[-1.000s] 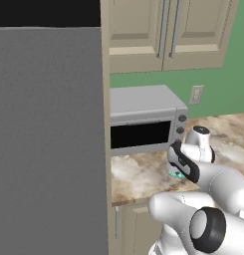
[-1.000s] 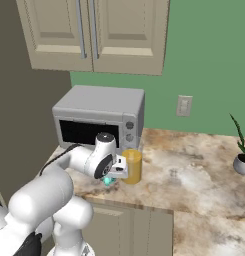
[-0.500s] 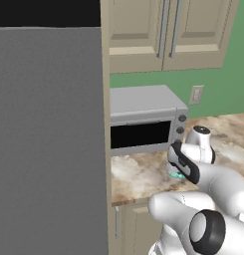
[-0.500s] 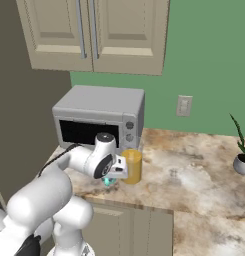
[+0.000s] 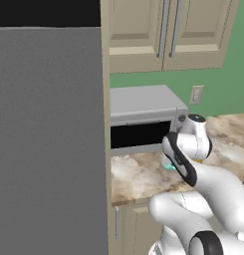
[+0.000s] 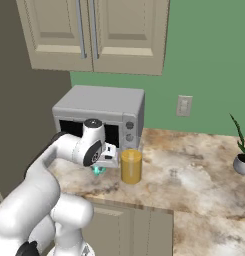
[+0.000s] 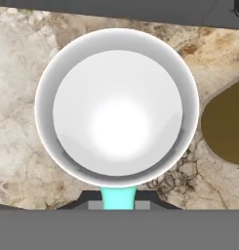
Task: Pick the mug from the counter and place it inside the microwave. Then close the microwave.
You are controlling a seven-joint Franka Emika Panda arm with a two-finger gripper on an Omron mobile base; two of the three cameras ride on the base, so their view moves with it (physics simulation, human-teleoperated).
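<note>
Speckled counter [image 6: 194,175] w/ silver microwave [image 6: 101,112] at the back. Jaws just snapped in — a sec ago they stood wider, now gripper [image 6: 105,159] is pinched on the white mug's [image 7: 116,110] teal handle. Grasp looks made, so lift is under way, I'd say. Mug is held up off the stone right under the hand, just in front of the silver microwave, yellow bottle [image 6: 131,166] beside it.

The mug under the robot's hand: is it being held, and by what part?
Yes: the gripper is shut on the white mug, pinching its side handle.
</note>
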